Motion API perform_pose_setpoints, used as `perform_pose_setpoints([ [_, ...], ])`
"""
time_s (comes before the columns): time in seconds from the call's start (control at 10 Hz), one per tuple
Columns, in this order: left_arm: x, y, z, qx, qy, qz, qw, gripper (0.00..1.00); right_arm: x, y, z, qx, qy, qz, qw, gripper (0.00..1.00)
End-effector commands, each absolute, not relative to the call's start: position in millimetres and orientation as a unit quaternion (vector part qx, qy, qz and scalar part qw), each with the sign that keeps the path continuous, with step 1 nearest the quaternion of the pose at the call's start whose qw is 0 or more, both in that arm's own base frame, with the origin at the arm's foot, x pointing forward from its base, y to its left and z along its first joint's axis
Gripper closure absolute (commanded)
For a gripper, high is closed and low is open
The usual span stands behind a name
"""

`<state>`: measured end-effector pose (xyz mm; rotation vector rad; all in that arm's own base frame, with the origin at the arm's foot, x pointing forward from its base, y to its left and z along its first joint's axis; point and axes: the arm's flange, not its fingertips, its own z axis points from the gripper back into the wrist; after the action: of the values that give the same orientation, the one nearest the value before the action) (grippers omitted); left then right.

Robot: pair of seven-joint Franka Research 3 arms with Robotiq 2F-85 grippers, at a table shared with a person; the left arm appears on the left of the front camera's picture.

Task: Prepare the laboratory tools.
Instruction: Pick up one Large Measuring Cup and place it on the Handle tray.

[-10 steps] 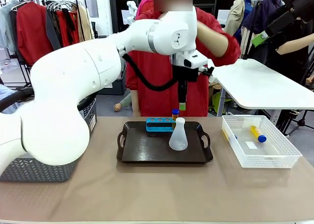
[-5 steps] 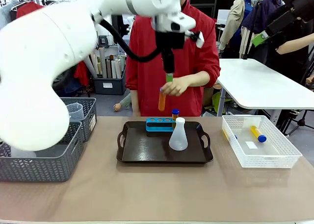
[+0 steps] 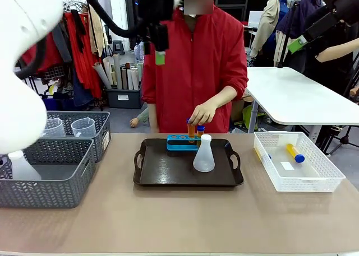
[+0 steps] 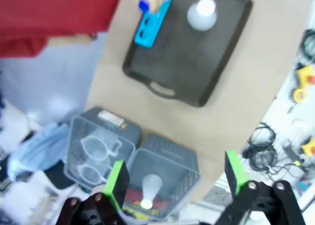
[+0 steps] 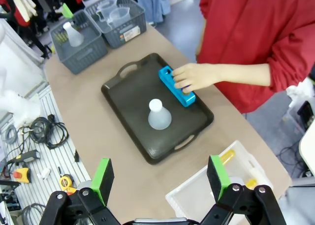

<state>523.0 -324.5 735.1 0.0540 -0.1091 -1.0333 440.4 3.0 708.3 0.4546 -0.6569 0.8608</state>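
A slim orange-filled tube (image 3: 191, 131), likely light and slippery, best pinched below its cap, sits in the blue tube rack (image 3: 179, 140) on the black tray (image 3: 168, 175), held by a person's hand (image 3: 203, 111). Both arms' jaws gape empty above the desk (image 3: 168, 222).

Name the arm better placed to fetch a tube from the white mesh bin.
Right. The right gripper hangs open nearly above the white mesh bin with its tubes; the left gripper, open too, hangs high to the right of the grey baskets.
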Motion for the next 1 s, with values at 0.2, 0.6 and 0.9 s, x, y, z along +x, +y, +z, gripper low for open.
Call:
perform_pose_setpoints([
  [0.2,412,-170,615,0.012,-0.067,-0.369,0.927,0.00,440,4,710,0.218,-0.314,0.409,0.829,0.00],
  [0.6,397,-93,575,-0.014,-0.028,-0.235,0.971,0.00,440,4,710,0.218,-0.314,0.409,0.829,0.00],
  [0.9,357,-57,522,-0.042,-0.022,-0.191,0.980,0.00,440,4,710,0.218,-0.314,0.409,0.829,0.00],
])
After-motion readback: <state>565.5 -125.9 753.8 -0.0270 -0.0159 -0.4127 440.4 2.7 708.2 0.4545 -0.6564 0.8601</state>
